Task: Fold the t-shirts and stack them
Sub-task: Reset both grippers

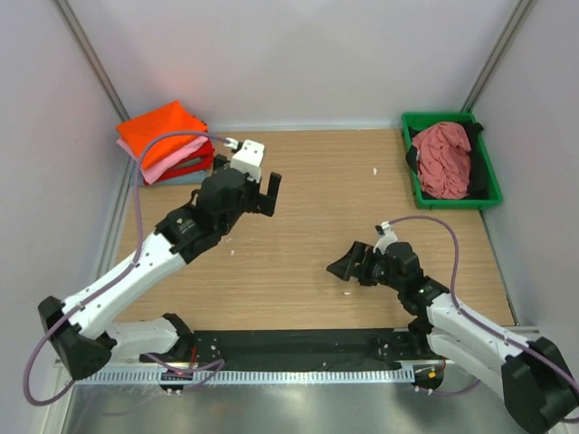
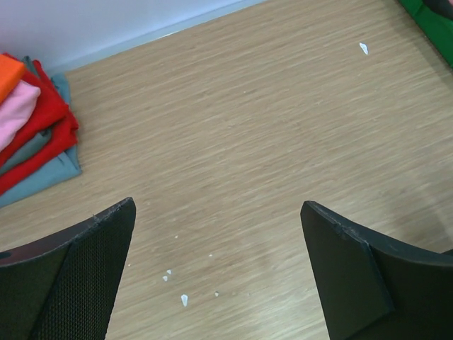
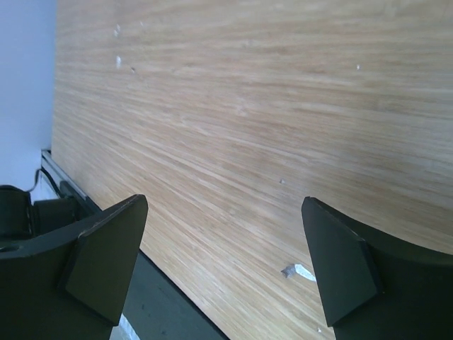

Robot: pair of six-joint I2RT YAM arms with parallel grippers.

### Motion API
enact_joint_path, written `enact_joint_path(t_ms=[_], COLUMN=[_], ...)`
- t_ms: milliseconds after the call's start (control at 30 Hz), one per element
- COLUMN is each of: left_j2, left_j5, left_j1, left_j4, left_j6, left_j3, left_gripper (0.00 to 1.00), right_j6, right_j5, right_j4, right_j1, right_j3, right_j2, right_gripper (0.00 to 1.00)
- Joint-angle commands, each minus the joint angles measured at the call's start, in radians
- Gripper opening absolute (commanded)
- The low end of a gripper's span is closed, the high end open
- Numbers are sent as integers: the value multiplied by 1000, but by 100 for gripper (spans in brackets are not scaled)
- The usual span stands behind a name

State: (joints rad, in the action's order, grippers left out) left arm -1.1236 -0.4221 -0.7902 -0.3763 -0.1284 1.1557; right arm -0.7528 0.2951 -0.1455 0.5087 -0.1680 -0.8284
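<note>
A pile of folded t-shirts (image 1: 165, 142) lies at the table's back left corner, bright orange on top, then pink, red and grey-blue. Its edge shows in the left wrist view as the same stack (image 2: 32, 131). A crumpled dusty rose t-shirt (image 1: 442, 159) lies in the green tray (image 1: 493, 185) at the back right, with black cloth under it. My left gripper (image 1: 261, 193) hangs open over bare wood, to the right of the stack (image 2: 219, 209). Low over the table near the front, my right gripper (image 1: 342, 268) stands open with nothing between its fingers (image 3: 225, 205).
Small white scraps (image 2: 184, 299) lie on the wood under the left gripper, and one scrap (image 3: 299, 270) lies by the right gripper. A black strip (image 1: 298, 344) runs along the table's front edge. Pale walls close the back and both sides.
</note>
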Motion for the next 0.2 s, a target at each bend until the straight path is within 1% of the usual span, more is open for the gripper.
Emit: enact_joint_path(t_ms=[0,67,133,167], left_j2=[-93,-91,-76,-49], left_j5=[-18,-12,-55,-53], left_j1=[0,0,2,3], left_j4=[-62,-53,-41,-39], left_j6=[-43,-45,-76,-82], left_j3=[116,87,65,55], left_gripper=[100,100,100,100], right_j6=[-34,-33,-25,-14], right_j5=[-100,-123,-187,-206], right_j4=[83,142,245,315], right_j1=[5,5,5,5], right_j3=[-8,-14,-66,-88], right_j2=[171,257,346,359], right_gripper=[97,97,100,100])
